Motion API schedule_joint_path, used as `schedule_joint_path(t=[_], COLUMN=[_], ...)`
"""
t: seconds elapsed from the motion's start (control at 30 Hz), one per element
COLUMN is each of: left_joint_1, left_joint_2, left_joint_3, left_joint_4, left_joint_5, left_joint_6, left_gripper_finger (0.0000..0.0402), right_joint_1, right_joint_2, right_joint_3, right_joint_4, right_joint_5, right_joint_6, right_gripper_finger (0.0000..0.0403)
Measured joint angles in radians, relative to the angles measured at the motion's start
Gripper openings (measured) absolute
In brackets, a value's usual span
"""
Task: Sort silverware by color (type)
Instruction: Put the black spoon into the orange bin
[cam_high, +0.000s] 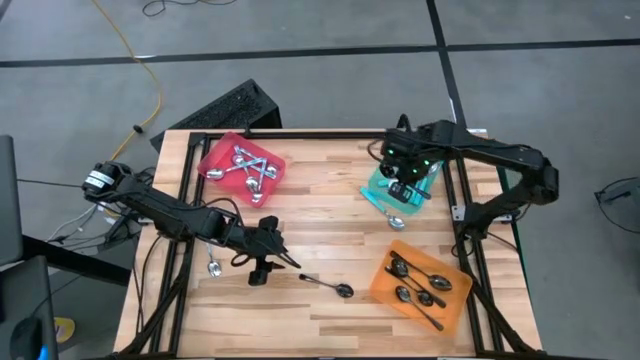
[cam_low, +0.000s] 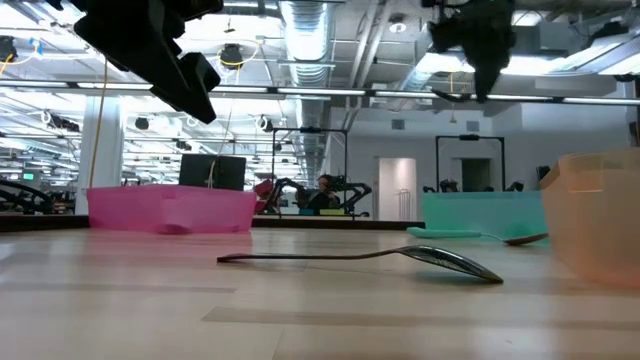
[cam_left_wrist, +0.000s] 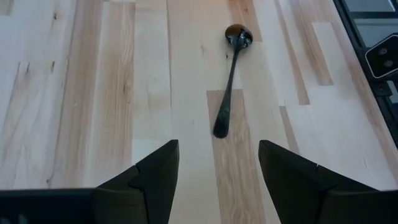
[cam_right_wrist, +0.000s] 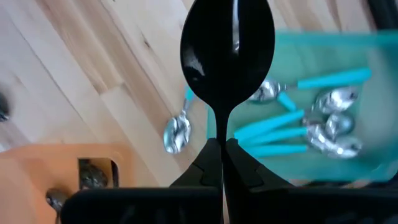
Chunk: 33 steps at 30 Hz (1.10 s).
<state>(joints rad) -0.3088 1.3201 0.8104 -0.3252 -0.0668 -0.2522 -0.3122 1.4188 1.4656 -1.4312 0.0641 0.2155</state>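
Note:
My right gripper (cam_high: 405, 187) hangs above the teal tray (cam_high: 378, 188) and is shut on a black spoon (cam_right_wrist: 227, 56). My left gripper (cam_high: 262, 256) is open and empty above the table. Its fingers (cam_left_wrist: 155, 174) stand just short of the handle end of a second black spoon (cam_left_wrist: 229, 81), which lies flat on the wood (cam_high: 327, 285). Teal-handled spoons (cam_right_wrist: 311, 124) lie in the teal tray. One more teal-handled spoon (cam_high: 392, 218) lies on the table beside the tray. A silver spoon (cam_high: 213, 266) lies on the table at the left. My right gripper pinches the black spoon's handle (cam_right_wrist: 222, 138) between its two fingers, just behind the bowl. The bowl (cam_right_wrist: 227, 43) sticks out beyond the fingertips. The spoon is lifted clear, over the teal tray's near edge.
A red tray (cam_high: 215, 160) with silver spoons stands at the far left. An orange tray (cam_high: 385, 285) with black spoons stands at the near right. Bare wood lies between the trays. A black frame runs along the table's edges.

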Motion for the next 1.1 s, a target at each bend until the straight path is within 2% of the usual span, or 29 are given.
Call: schedule_joint_path(t=[0.17,0.47,0.77,1.1], left_joint_1=[0.016,0.039,0.051,0.051], left_joint_2=[0.000,0.000,0.000,0.000], left_joint_3=[0.000,0.000,0.000,0.000], left_joint_4=[0.001,0.042,0.051,0.054], left_joint_5=[0.008,0.003,0.000,0.000], left_joint_6=[0.004,0.022,0.029,0.032], left_gripper_finger=[0.0206,0.0206,0.0206,0.0206], right_joint_1=[0.031,0.143,0.298,0.484], right_joint_2=[-0.115,-0.265,-0.310,-0.305], right_joint_3=[-0.170,-0.331,-0.406,-0.409], right_joint_4=[0.059,0.047,0.055,0.063], right_joint_5=[-0.003,-0.013,-0.013,-0.012], right_joint_6=[0.079,0.280,0.473,0.687], right_gripper_finger=[0.0021,0.0022,0.0022,0.0022])
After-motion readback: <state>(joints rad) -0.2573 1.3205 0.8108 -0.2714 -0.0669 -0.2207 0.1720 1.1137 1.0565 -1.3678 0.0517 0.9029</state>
